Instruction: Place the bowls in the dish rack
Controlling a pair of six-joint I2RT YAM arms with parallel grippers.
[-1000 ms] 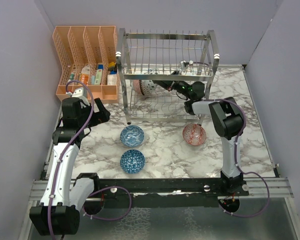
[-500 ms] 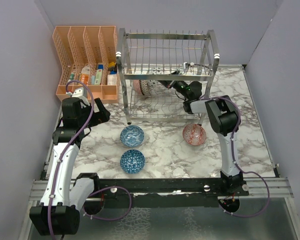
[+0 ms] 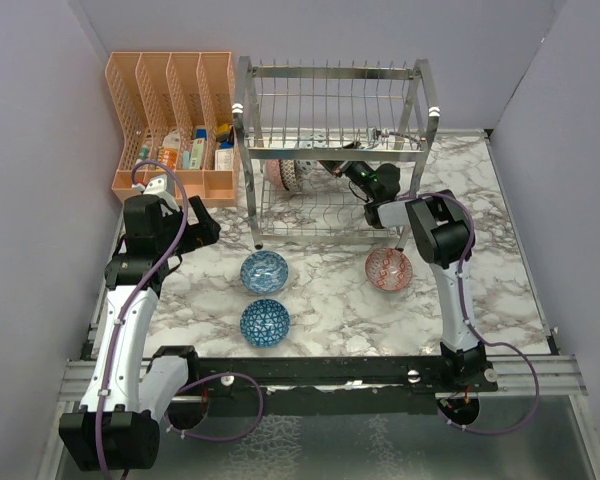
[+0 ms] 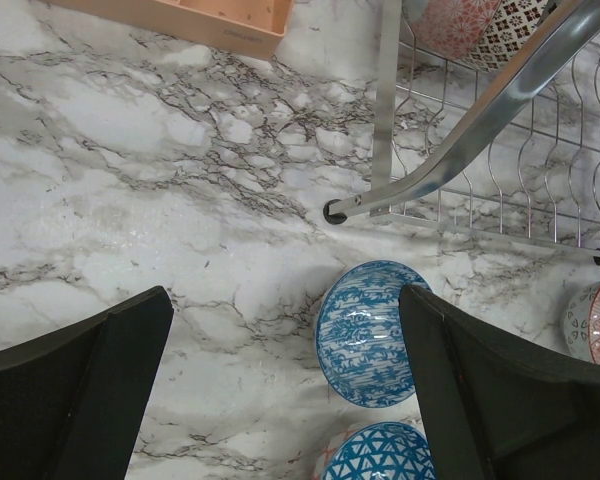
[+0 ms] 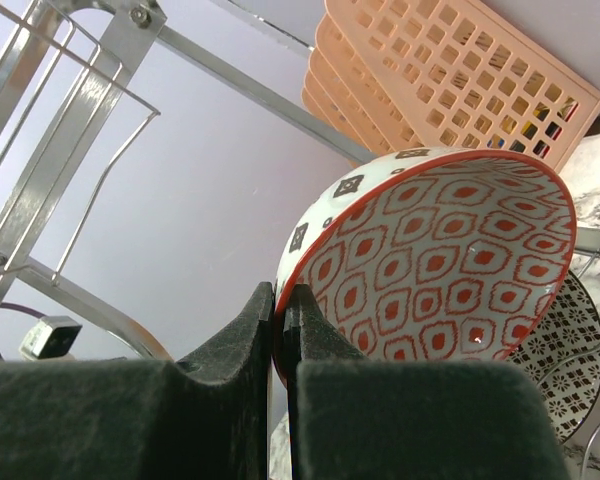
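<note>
Five bowls show in all. Three sit on the marble surface (image 3: 340, 300), below the rack (image 3: 330, 70) in the overhead view. The upper blue bowl (image 3: 265, 271) and the lower blue bowl (image 3: 265, 322) lie left of centre, close together but apart. The pink bowl (image 3: 388, 267) lies right of centre, just beside the right arm (image 3: 445, 235).

The other two are inside the rack, at the left end of its lower tier. In the right wrist view the right fingers (image 5: 225, 345) are clamped on the rim of the red bowl (image 5: 440, 260), one finger inside and one outside. This bowl fills the middle of that frame, tipped on edge with its patterned inside facing the camera. The dark bowl (image 5: 560, 350) stands just behind it at the lower right edge of the frame, also on edge. Whether the red bowl rests on the tines I cannot tell. The orange organizer (image 5: 450, 60) shows through the wires at the upper right.

The right arm reaches from the lower right up and left into the rack. The left arm (image 3: 145, 260) stands at the left, below the organizer. Its left fingers (image 4: 80, 380) are wide apart and hold nothing, at the bottom corners of the left wrist view. The upper blue bowl lies on the surface between them, nearer the right-hand one, and a rack foot stands just above it.
</note>
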